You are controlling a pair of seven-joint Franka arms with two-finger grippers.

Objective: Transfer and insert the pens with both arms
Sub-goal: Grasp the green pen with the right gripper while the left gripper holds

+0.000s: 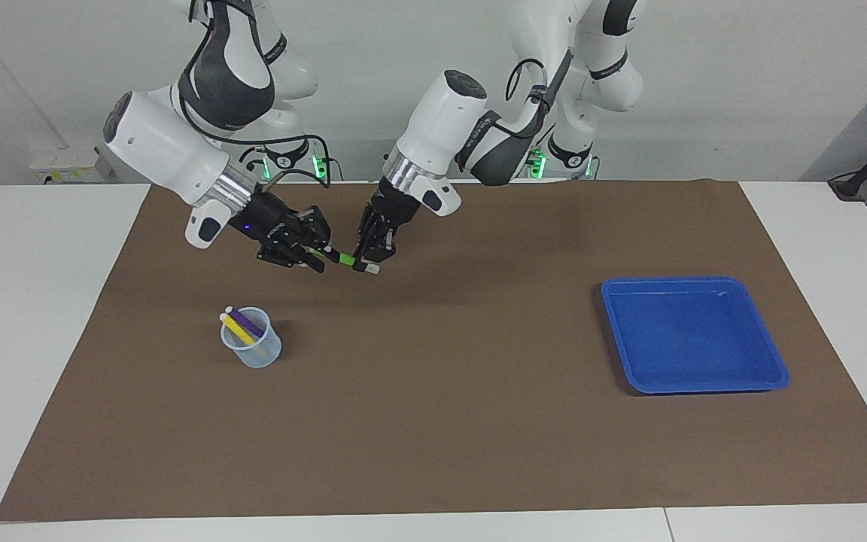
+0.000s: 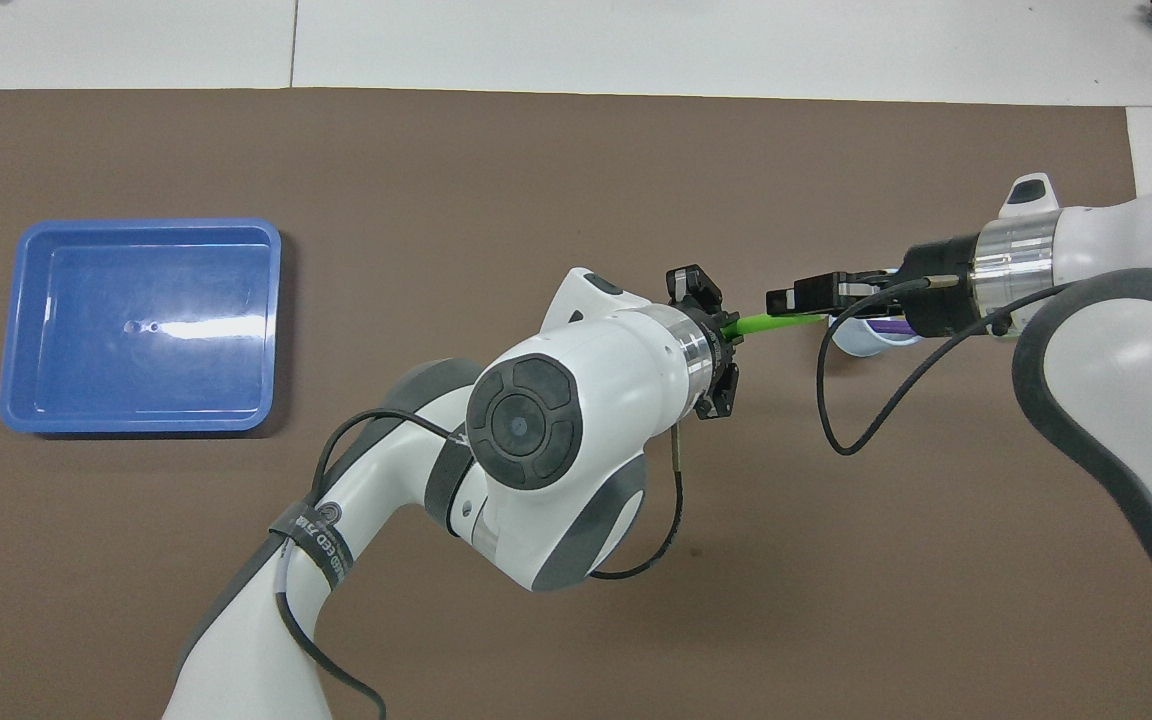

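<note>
The green pen [image 1: 343, 260] hangs in the air between both grippers, over the brown mat, and also shows in the overhead view [image 2: 771, 323]. My left gripper [image 1: 372, 258] is shut on its pale cap end. My right gripper [image 1: 320, 252] is at the pen's other end; its grip is unclear. In the overhead view the left gripper [image 2: 726, 335] and right gripper [image 2: 786, 298] face each other along the pen. The yellow pen [image 1: 238, 329] and purple pen [image 1: 250, 325] stand tilted in a clear cup [image 1: 254, 355].
The cup stands toward the right arm's end of the mat; in the overhead view the cup [image 2: 858, 342] is partly covered by the right gripper. A blue tray [image 1: 693, 335] lies toward the left arm's end, with nothing in it. A brown mat [image 1: 441, 421] covers the table.
</note>
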